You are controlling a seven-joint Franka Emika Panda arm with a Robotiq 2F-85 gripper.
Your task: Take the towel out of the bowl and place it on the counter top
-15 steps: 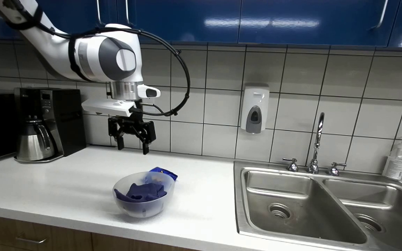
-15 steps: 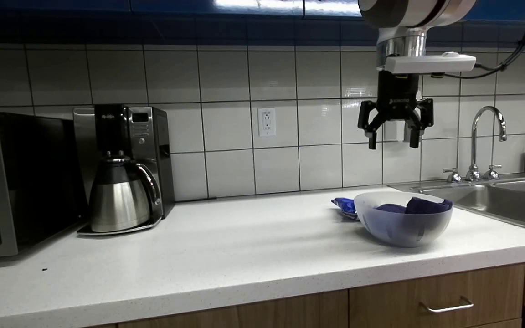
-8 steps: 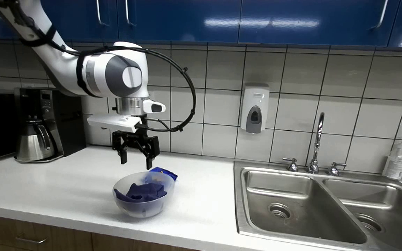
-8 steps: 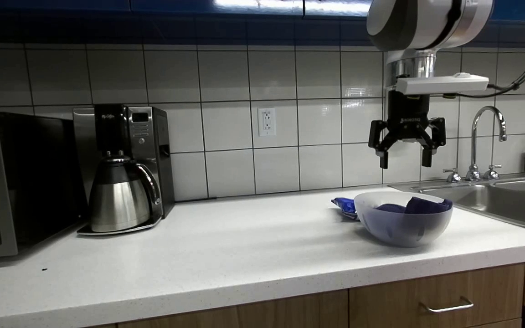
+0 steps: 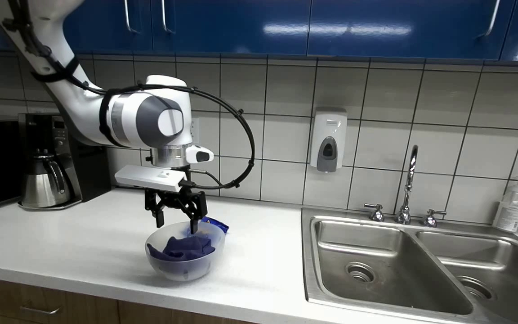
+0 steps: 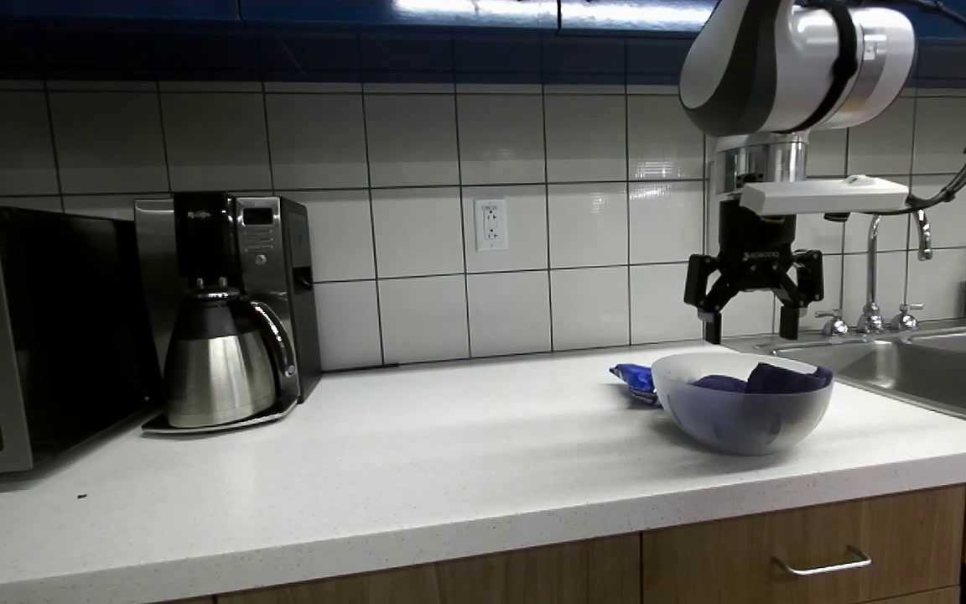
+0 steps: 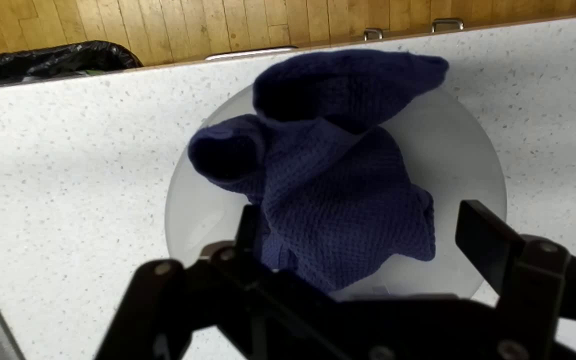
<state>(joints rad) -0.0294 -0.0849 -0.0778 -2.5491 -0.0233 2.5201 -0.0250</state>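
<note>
The dark blue towel (image 5: 187, 249) lies crumpled in a translucent white bowl (image 5: 185, 272) on the white counter top (image 5: 83, 234). The towel (image 6: 785, 379) and bowl (image 6: 743, 424) also show in an exterior view. In the wrist view the towel (image 7: 343, 210) has folds standing up, one reaching over the bowl's (image 7: 448, 145) rim on the counter-edge side. My gripper (image 5: 176, 226) is open and empty, pointing down; it also shows above the bowl's back part (image 6: 750, 334). In the wrist view part of the towel appears between the fingers (image 7: 358, 215), without visible grip.
A blue packet (image 5: 217, 225) lies behind the bowl. A double steel sink (image 5: 310, 270) is beside it. A coffee maker (image 6: 223, 361) and a microwave (image 6: 72, 335) stand at the far end. A black-lined bin (image 7: 53, 57) is below the counter edge.
My gripper has moved down toward the bowl, with a slight sideways shift toward the sink side. It stays open. The towel and bowl have not moved.
</note>
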